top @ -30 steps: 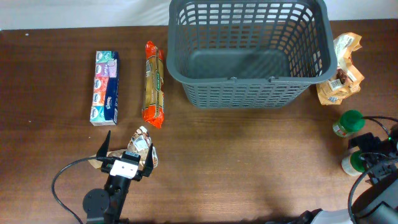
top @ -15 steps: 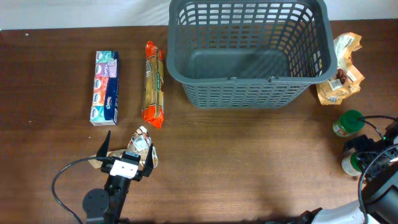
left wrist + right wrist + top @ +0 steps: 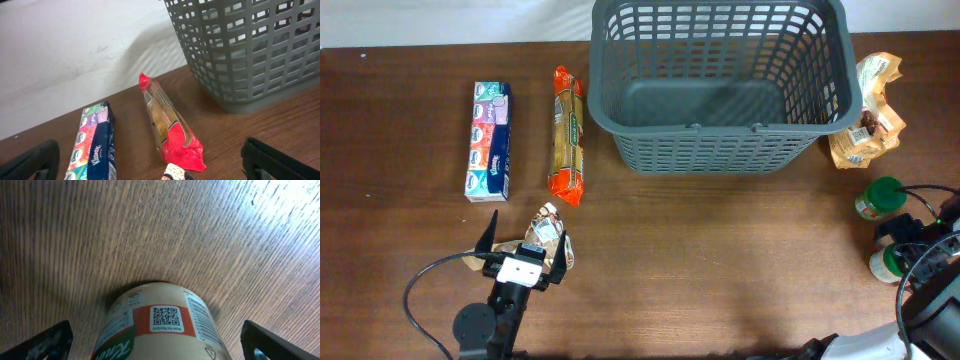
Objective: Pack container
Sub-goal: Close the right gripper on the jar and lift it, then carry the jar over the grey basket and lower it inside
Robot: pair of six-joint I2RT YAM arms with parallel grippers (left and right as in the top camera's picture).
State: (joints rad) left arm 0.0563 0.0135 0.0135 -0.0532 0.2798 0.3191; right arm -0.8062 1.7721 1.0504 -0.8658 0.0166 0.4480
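My left gripper [image 3: 527,248] is hovering, open well above the pouch [image 3: 548,232]. The basket [image 3: 720,150] is sitting empty at the bench's [image 3: 720,270] far side. I'm centring the right gripper [image 3: 160,347], spread wide, on the jar [image 3: 160,320]. It's probably not touching yet, and I'm aiming to close squarely on its body.

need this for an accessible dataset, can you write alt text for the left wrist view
A long red-ended packet lies on a brown wooden table, between a Kleenex tissue pack on its left and the grey lattice container at upper right. The left gripper is open, its dark fingertips in the bottom corners, holding nothing.
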